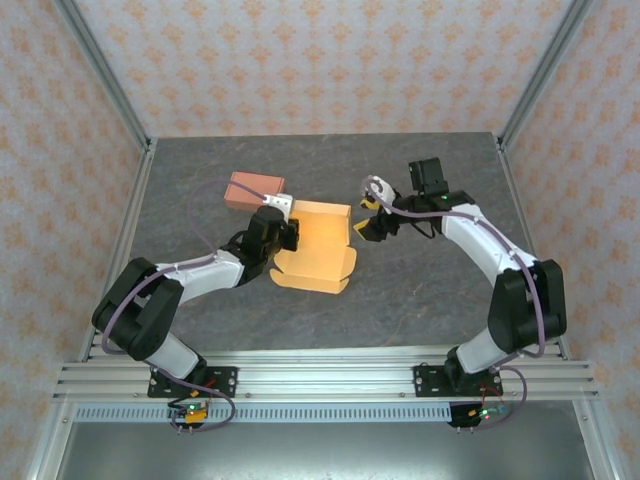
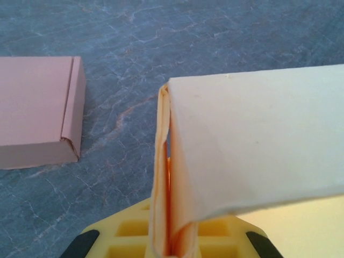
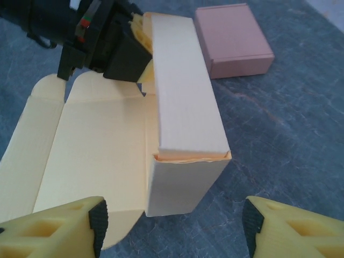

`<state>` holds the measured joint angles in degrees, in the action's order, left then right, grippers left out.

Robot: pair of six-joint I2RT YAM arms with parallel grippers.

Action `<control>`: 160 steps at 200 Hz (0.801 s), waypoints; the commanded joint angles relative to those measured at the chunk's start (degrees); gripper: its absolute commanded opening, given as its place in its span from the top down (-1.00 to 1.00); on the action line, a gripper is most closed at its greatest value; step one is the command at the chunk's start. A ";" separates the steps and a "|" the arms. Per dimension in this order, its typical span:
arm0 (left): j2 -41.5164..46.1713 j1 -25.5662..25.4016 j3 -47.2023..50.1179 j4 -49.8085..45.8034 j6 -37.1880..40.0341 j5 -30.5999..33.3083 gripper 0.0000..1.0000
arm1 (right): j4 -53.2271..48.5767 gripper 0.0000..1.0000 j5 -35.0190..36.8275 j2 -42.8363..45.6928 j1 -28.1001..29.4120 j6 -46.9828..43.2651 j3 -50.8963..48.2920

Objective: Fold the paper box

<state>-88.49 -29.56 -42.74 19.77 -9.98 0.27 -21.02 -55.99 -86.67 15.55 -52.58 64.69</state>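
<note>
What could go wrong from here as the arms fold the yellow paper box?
1. The left gripper is shut on one thin folded wall of the yellow box; a pull could tear it or let it slip.
2. The right gripper stands open by the box's end, holding nothing; a push might slide the box instead of folding it.
3. The pink box lies close behind and could get knocked.
</note>
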 commanded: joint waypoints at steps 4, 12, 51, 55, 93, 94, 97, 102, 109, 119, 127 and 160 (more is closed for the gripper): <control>0.52 0.44 -0.92 2.36 0.07 -0.81 1.00 | 16.95 -0.45 1.60 2.15 -0.06 10.48 -5.18; 0.51 0.47 -0.95 2.68 -0.36 -1.01 1.00 | 17.48 -0.45 -0.11 1.17 -0.09 11.95 -5.01; 0.86 0.47 -1.33 3.83 -1.02 -4.14 1.00 | 17.30 -0.44 -4.32 -3.32 1.56 13.09 -3.48; 0.79 0.47 -1.24 4.16 -1.01 -4.33 1.00 | 17.32 -0.42 -4.40 -3.80 1.67 13.22 -3.24; 0.86 0.42 -1.27 4.71 -1.43 -5.55 1.00 | 15.14 0.17 -6.59 -7.33 3.40 12.26 0.19; 0.86 0.44 -1.24 4.73 -1.44 -5.55 1.00 | 15.14 0.19 -6.59 -7.40 3.46 12.20 0.27; 0.78 0.42 -1.28 4.75 -1.45 -5.47 1.00 | 15.09 0.25 -6.57 -7.59 3.51 12.20 0.46; 0.69 0.48 -1.21 4.77 -1.44 -5.33 1.00 | 14.96 0.29 -6.54 -7.75 3.61 12.28 0.67; 0.60 0.49 -1.35 4.59 -1.53 -5.05 1.00 | 14.90 0.29 -6.45 -8.02 3.72 12.55 0.94; 0.73 0.51 -1.52 4.17 -1.79 -4.77 1.00 | 14.64 0.30 -6.19 -8.33 3.94 13.08 1.38; 0.81 0.55 -1.64 3.89 -2.01 -4.72 1.00 | 14.09 0.30 -6.15 -8.59 4.18 13.31 1.71; 0.69 0.63 -1.48 4.41 -4.30 -3.82 1.00 | 14.55 -0.12 -5.59 -7.69 4.33 15.10 0.92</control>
<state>-88.49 -28.75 -43.03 21.76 -12.12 -3.73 -7.35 -59.20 -95.00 18.98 -39.20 64.62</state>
